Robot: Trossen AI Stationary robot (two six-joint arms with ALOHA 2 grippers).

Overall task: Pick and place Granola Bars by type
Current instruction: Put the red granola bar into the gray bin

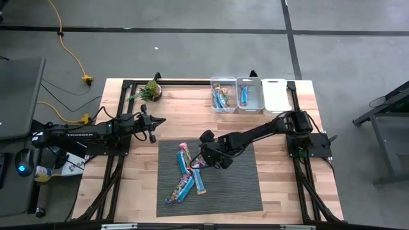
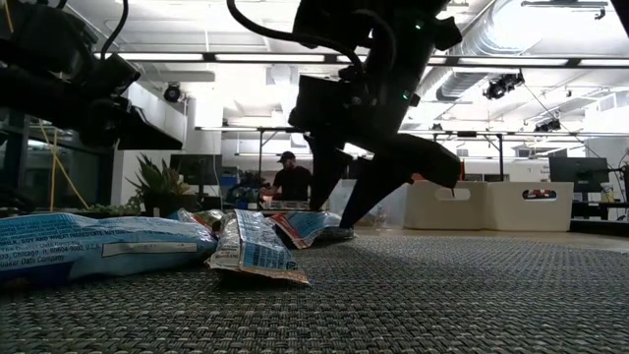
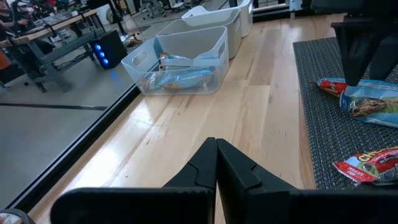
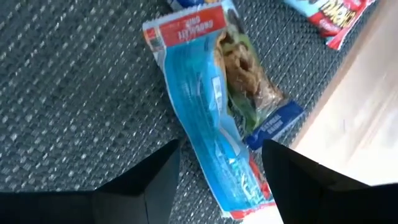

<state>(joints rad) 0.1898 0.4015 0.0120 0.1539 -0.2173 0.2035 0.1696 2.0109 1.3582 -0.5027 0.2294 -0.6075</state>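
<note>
The Granola Bars (image 1: pixel 188 176) lie scattered on a dark ribbed mat (image 1: pixel 243 185) on the pale wooden table (image 1: pixel 281 185); more sit in clear bins (image 1: pixel 223 94) at the far edge. The right gripper (image 4: pixel 217 168) hangs partly open, straddling a light blue bar (image 4: pixel 199 106), gripping nothing. The left gripper (image 3: pixel 216 163) waits shut, empty, near a potted plant (image 1: pixel 151 90). An office with a person (image 2: pixel 290 177) lies beyond.
</note>
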